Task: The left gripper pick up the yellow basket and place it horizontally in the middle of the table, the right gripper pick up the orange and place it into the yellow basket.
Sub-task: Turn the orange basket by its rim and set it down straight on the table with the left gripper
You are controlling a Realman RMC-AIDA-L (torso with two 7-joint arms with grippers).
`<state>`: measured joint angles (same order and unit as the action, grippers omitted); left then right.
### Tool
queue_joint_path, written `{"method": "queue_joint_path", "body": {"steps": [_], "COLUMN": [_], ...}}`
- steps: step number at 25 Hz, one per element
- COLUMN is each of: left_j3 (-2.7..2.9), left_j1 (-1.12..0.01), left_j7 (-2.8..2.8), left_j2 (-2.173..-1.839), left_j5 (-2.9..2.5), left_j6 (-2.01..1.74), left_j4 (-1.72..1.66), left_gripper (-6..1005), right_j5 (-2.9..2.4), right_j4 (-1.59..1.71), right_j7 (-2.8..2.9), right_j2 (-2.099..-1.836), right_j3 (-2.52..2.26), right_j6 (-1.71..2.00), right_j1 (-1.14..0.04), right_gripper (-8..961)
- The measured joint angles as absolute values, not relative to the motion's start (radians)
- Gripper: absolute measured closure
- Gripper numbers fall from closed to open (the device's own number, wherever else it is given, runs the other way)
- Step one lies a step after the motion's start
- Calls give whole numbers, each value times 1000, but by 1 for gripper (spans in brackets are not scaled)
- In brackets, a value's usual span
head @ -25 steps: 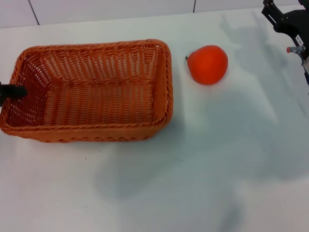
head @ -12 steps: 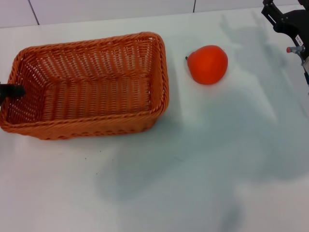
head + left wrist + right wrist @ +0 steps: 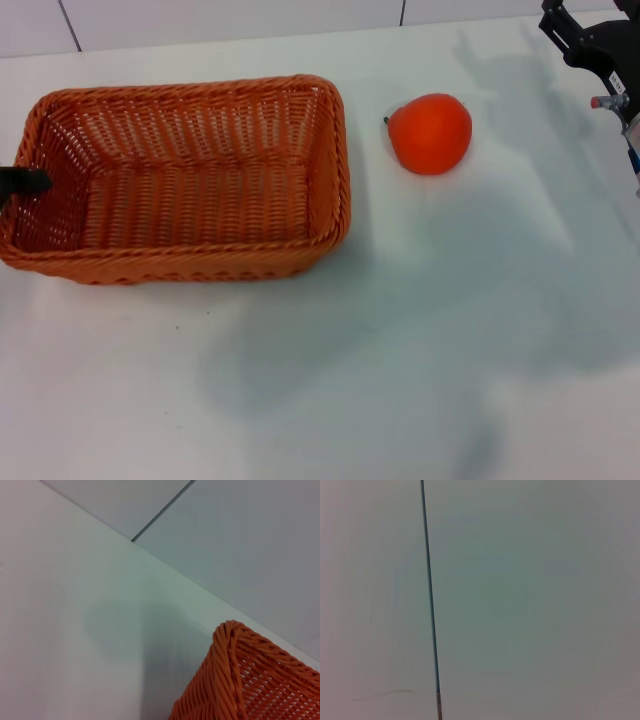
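The basket [image 3: 190, 262], woven and orange-brown, lies lengthwise on the left half of the white table [image 3: 420, 360]. My left gripper [image 3: 22, 181] is at the basket's left end, one black finger inside the rim, shut on that rim. A corner of the basket shows in the left wrist view [image 3: 235, 680]. The orange [image 3: 431, 133] sits on the table just right of the basket, apart from it. My right gripper [image 3: 592, 42] hangs at the far right corner, well away from the orange.
A white tiled wall [image 3: 230, 18] with dark seams runs along the table's far edge. The right wrist view shows only a pale surface with one dark seam [image 3: 430, 605]. Arm shadows fall across the table's near part.
The basket has shifted slightly away and to the left, tipping up and then settling level, still held by my left gripper. The orange and the right arm have not moved.
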<state>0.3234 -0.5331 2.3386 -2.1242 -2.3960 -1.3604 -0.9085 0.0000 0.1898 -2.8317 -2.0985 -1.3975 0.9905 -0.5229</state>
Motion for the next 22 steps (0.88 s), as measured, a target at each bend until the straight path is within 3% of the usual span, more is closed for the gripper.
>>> {"method": "queue_joint_path", "body": {"steps": [11, 22], "left_j3": [326, 324], "left_j1": [-530, -518], "left_j7": [2355, 2339], "left_j2": [-2127, -2133], "left_j5": [-2396, -2352], "left_j6": [-1330, -1322], "left_j4": [-914, -930], "left_gripper": [832, 540], "right_j5": [0, 0], "right_j4": [190, 190], "right_j7": [-2832, -2832], "right_j2": [-2097, -2097], "right_j3": [-1398, -1403], "right_j6": [989, 987], "right_j1": [-525, -525], "right_gripper": [64, 68]}}
